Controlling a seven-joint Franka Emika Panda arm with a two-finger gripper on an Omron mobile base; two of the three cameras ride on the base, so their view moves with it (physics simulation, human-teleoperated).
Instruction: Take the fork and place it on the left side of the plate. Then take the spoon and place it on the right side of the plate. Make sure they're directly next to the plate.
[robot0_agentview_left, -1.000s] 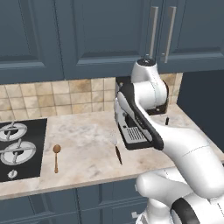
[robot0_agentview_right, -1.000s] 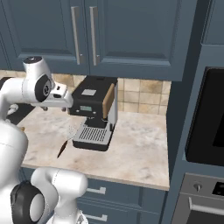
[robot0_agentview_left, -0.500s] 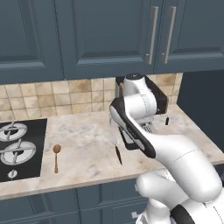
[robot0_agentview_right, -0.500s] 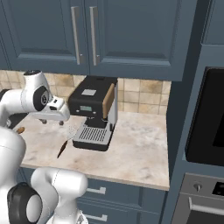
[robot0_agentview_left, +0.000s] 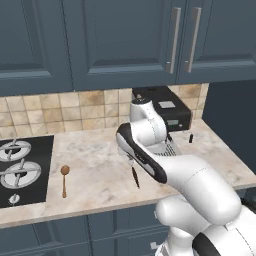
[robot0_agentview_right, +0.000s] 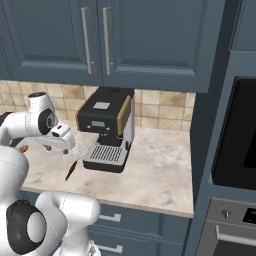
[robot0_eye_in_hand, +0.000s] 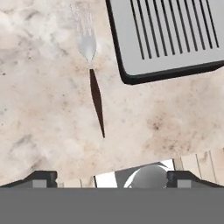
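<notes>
The fork (robot0_eye_in_hand: 97, 103) lies flat on the marble counter, pale tines (robot0_eye_in_hand: 87, 41) beside the coffee machine's drip tray and dark reddish handle pointing toward the counter's front edge. My gripper (robot0_eye_in_hand: 113, 179) hangs open above it, a little short of the handle's end, with nothing between its fingers. From the right, the gripper (robot0_agentview_right: 57, 149) is over the counter just left of the fork (robot0_agentview_right: 70, 170). The fork's handle (robot0_agentview_left: 135, 177) also sticks out below my forearm. The wooden spoon (robot0_agentview_left: 64, 179) rests far to the left, near the stove. The plate is out of view.
A black coffee machine (robot0_agentview_right: 106, 127) with a slatted drip tray (robot0_eye_in_hand: 166, 35) stands close to the fork's right. A gas stove (robot0_agentview_left: 17, 170) sits at the counter's left end. Cabinets hang overhead and an oven column (robot0_agentview_right: 230, 150) closes the right side.
The arm has swung left and down from in front of the coffee machine, bringing the hand low over the fork. The jaws have stayed open. Fork and spoon have not moved.
</notes>
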